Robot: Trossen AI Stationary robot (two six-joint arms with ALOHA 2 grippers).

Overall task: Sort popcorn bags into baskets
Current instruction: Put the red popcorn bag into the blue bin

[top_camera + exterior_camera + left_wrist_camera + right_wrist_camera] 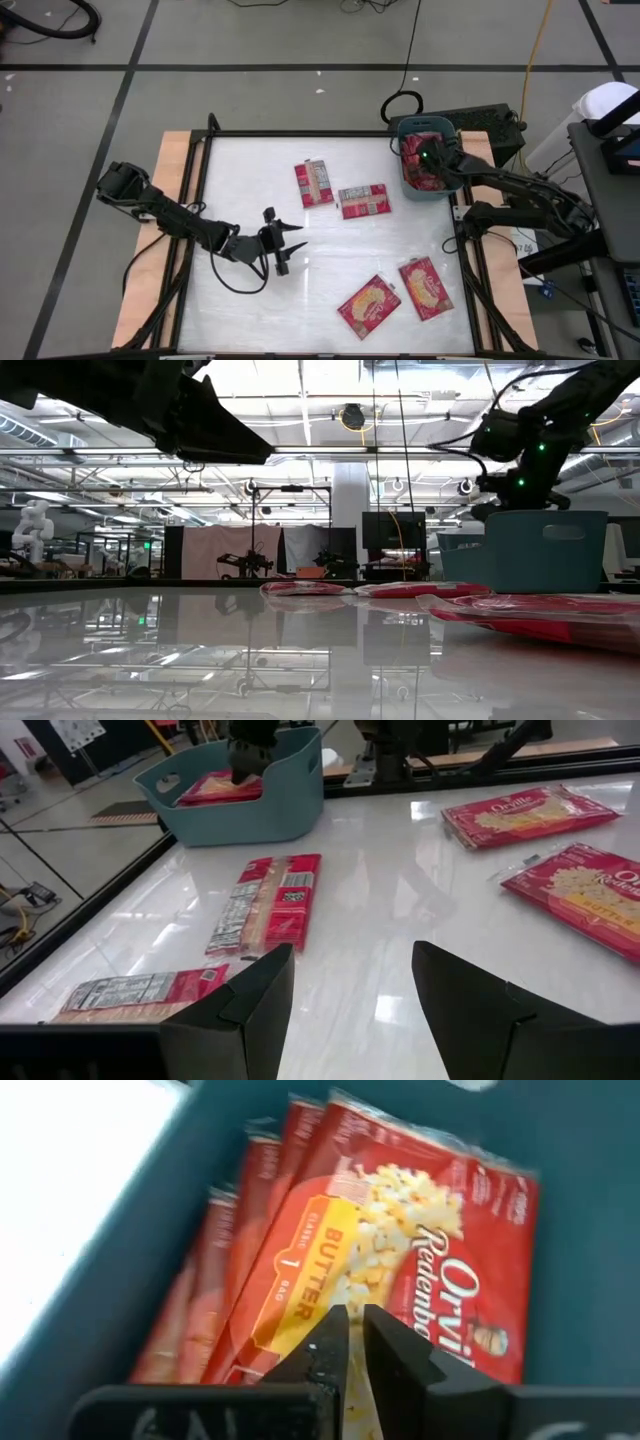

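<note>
Several flat red popcorn packets (400, 1250) already lie stacked in the small teal-blue plastic bin (404, 178) at the table's far right corner. Right gripper (432, 158) hovers inside it, jaws nearly closed, holding nothing. Four packets (368, 304) remain on the white table (250, 180). Left gripper (285, 245) waits mid-table, jaws wide, empty. Judged over halfway.

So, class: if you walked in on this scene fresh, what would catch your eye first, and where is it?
The teal bin at the table's far right corner, stuffed with red popcorn bags, with the right gripper down inside it, fingers nearly together. Next, four bags on the white table: two label-up mid-table, two picture-up at the near edge. The left gripper hovers open, left of centre.
</note>
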